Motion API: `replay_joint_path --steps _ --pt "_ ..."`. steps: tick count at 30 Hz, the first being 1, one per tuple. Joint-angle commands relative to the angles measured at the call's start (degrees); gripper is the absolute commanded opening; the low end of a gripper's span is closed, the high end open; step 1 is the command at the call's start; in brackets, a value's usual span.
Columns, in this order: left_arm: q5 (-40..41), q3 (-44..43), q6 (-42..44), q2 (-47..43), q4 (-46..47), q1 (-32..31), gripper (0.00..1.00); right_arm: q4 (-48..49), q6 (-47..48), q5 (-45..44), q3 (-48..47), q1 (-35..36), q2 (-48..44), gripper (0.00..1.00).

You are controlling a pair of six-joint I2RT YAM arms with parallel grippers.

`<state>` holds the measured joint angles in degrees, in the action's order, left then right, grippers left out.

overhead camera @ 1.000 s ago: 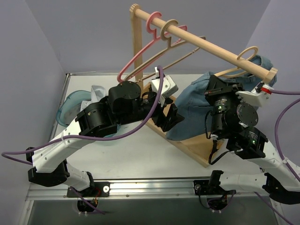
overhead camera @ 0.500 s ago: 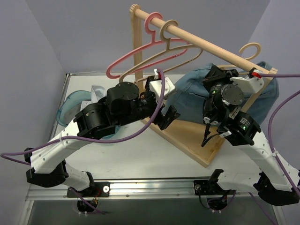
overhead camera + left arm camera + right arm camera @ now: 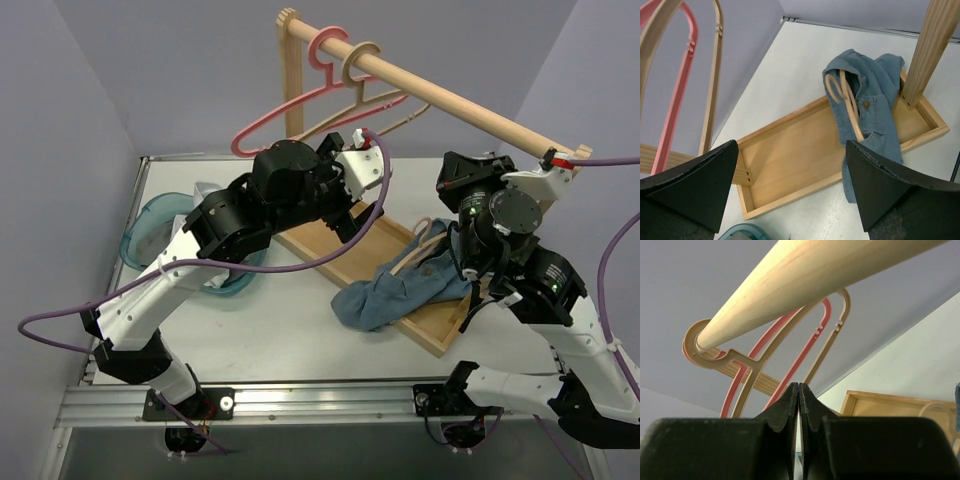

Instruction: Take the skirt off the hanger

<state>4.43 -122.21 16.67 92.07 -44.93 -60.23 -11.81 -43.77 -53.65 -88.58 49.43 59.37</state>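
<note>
A second ago the skirt (image 3: 400, 290) was hanging from the rail (image 3: 450, 100) high above the tray (image 3: 320, 245). Now it lies crumpled in the tray, at the end on the right arm's side, with a fold spilling over the tray's near edge onto the counter (image 3: 270, 320). The hanger (image 3: 850, 107) has come down with it: its hook and one arm show among the denim folds, so the two look still joined, though the cloth hides how firmly the waistband sits on it. The left pincer (image 3: 792, 185) has shifted sideways and now hovers above the middle of the tray, its jaws spread wide with nothing between them. The right pincer (image 3: 799, 390) is up beside the rail, well above the tray, its jaws pressed together on nothing. The two spare hangers (image 3: 330, 90) hang on the rail over the tray's far end. Getting the garment off the rail is only half the job. The skirt probably still has to be pulled off the hanger, and with both pincers empty neither has a hold on it. The likely next need is one pincer pinning the hanger against the tray while the other draws the denim clear. The loose folds may snag on the hook.
</note>
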Motion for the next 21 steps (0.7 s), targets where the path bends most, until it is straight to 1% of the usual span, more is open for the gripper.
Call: replay_joint_path --steps 1,2,3,4,7,8,9,10,11,12,14,15,16,17,19,20,21 --pt "-3.81 2.3 -1.27 -0.66 1.24 0.37 0.97 -2.6 -1.23 1.7 -0.9 -0.47 -1.45 0.0" --pt "-4.42 4.24 -2.33 -1.01 2.2 0.37 0.98 -2.6 -0.45 3.62 -0.46 -0.47 -1.72 0.0" --pt "-6.86 6.79 -4.51 -1.28 5.26 0.46 0.98 -3.73 -0.09 4.42 -0.46 -0.47 -2.07 0.0" --pt "-7.76 11.95 -5.49 -1.63 6.77 0.46 0.98 -4.7 0.09 5.04 -0.46 -0.47 -2.07 0.0" --pt "-10.4 19.44 -9.1 -1.11 13.01 0.2 0.97 -8.13 1.75 8.9 -0.72 -0.47 -2.77 0.23" --pt "-10.66 23.99 -9.8 -0.76 14.68 0.2 0.98 -8.75 2.8 10.3 -0.46 -0.47 -3.82 0.3" --pt "-10.67 25.78 -11.38 -0.23 17.91 0.28 0.98 -9.19 3.07 13.45 -0.46 -0.39 -4.26 0.33" --pt "-9.01 26.93 -12.0 1.25 18.73 0.46 0.98 -9.37 3.34 15.57 -0.46 -0.47 -4.79 0.37" --pt "-7.78 27.9 -12.62 2.22 19.26 0.64 0.98 -9.45 4.99 17.94 -0.54 -0.39 -5.14 0.44" --pt "-6.72 28.17 -14.19 3.1 20.13 1.25 0.98 -10.41 5.36 19.97 -1.24 -0.47 -5.67 0.46" --pt "-8.9 27.56 -15.87 6.7 19.97 3.0 0.98 -12.7 4.92 22.62 -2.21 -0.39 -6.02 0.51" --pt "-10.56 27.38 -19.44 7.85 19.88 5.62 0.98 -14.1 4.83 23.23 -2.48 -0.39 -6.46 0.52" --pt "-12.32 27.03 -21.13 10.47 19.53 7.13 0.98 -14.64 4.83 23.85 -2.39 -0.39 -6.9 0.53" --pt "-17.3 26.85 -22.8 11.71 19.53 8.62 0.98 -15.16 4.66 23.77 -2.13 -0.39 -7.43 0.54" --pt "-22.77 28.43 -26.5 14.08 22.94 12.13 0.98 -15.43 4.04 23.59 -0.47 -0.3 -9.53 0.54" --pt "-27.41 29.22 -27.47 14.71 24.78 12.67 0.98 -15.52 3.87 22.98 0.24 -0.39 -10.32 0.55" --pt "-29.37 29.83 -28.78 15.32 28.02 13.2 0.98 -15.52 3.52 22.63 0.77 -0.39 -11.72 0.55"
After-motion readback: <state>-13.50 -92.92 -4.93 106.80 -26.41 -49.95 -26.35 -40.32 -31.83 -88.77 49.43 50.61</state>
